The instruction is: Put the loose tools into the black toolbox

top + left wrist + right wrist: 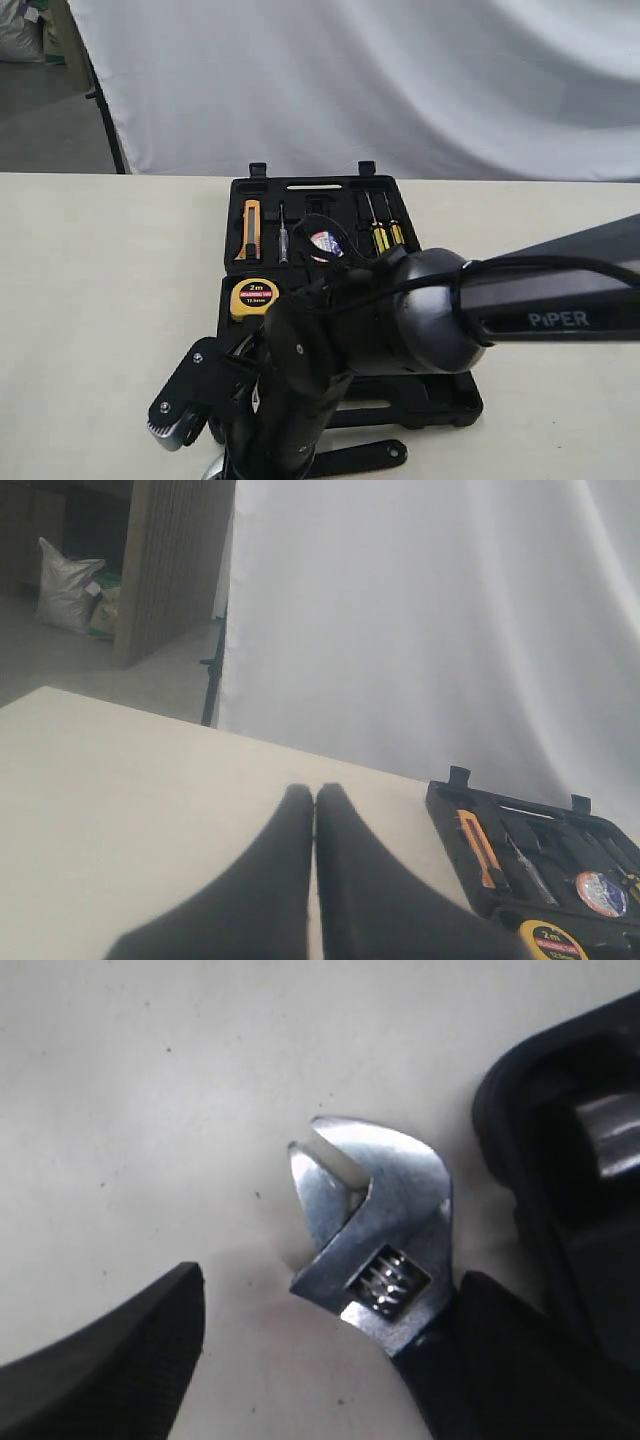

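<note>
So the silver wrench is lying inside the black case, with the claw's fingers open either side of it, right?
Not quite. The silver wrench lies on the pale table beside the black case, not inside it, as the right wrist view shows. The rest holds: the right gripper stands open, with a finger on either side of the wrench.
</note>
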Robot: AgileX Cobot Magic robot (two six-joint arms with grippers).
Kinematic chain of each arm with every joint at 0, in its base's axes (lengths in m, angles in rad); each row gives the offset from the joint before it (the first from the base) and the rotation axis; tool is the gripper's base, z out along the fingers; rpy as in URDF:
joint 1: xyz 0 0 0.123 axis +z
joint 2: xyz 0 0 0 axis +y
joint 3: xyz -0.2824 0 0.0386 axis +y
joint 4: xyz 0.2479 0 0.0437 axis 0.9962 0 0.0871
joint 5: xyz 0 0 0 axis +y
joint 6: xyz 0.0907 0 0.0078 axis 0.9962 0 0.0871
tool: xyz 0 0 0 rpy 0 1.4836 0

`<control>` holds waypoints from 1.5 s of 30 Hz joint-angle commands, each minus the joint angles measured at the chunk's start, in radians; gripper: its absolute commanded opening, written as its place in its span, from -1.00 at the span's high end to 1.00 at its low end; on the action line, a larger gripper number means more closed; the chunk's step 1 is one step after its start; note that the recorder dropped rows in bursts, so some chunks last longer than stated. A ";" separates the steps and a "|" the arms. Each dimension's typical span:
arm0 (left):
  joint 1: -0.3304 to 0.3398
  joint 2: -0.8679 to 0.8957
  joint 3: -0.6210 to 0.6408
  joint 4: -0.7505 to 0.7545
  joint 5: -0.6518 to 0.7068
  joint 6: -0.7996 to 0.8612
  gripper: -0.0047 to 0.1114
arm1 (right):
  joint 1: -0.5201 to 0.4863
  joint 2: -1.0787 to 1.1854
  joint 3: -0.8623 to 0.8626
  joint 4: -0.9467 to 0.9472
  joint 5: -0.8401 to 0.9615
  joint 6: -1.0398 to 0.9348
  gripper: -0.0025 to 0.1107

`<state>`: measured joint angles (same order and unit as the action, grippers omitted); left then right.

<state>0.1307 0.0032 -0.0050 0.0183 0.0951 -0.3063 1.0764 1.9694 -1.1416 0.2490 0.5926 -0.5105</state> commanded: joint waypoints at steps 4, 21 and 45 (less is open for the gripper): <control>0.025 -0.003 -0.003 0.004 -0.007 -0.005 0.91 | -0.004 0.058 0.003 -0.024 -0.028 0.003 -0.22; 0.025 -0.003 -0.003 0.004 -0.007 -0.005 0.91 | 0.113 0.056 -0.004 -0.064 0.112 -0.044 0.96; 0.025 -0.003 -0.003 0.004 -0.007 -0.005 0.91 | 0.112 -0.017 -0.132 -0.180 0.378 0.038 0.96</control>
<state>0.1307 0.0032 -0.0050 0.0183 0.0951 -0.3063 1.1862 1.9940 -1.2651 0.1207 0.9478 -0.5078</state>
